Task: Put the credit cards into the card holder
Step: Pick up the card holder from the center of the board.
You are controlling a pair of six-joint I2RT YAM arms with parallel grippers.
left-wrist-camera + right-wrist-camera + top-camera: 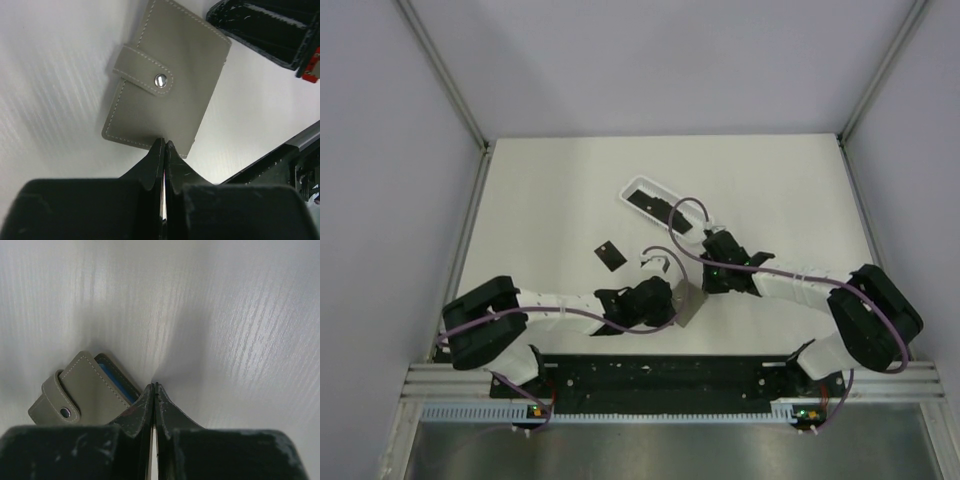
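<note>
- On the white table top (540,200), close to the near edge and between the two wrists, the small, flat, grey, stitched rectangular card holder (690,305) is located.
- The card holder (170,75) is folded shut. A grey strap (142,70) is wrapped over one edge and fastened by a round silver snap stud (160,80).
- At the open side of the card holder (85,390), a strip of blue lining (112,382) is exposed in the right wrist view.
- The left gripper (672,302) is positioned at the left side of the card holder. Its black fingers are pressed together, and nothing is seen to be pinched.
- In the left wrist view, the tips of the left gripper (164,145) are placed over the near edge of the holder. Contact cannot be confirmed.
- The right gripper (708,282) is positioned just beyond the holder. Its fingers are likewise pressed together on nothing visible.
- In the right wrist view, the tips of the right gripper (153,387) are aimed at bare table, with the holder beside them at the lower left.
- A long white translucent oblong plastic tray (632,186) is set diagonally further back, and thin black cards are contained in it.
- Another thin black card (610,253) is laid flat on the table, left of the grippers and apart from the holder.
</note>
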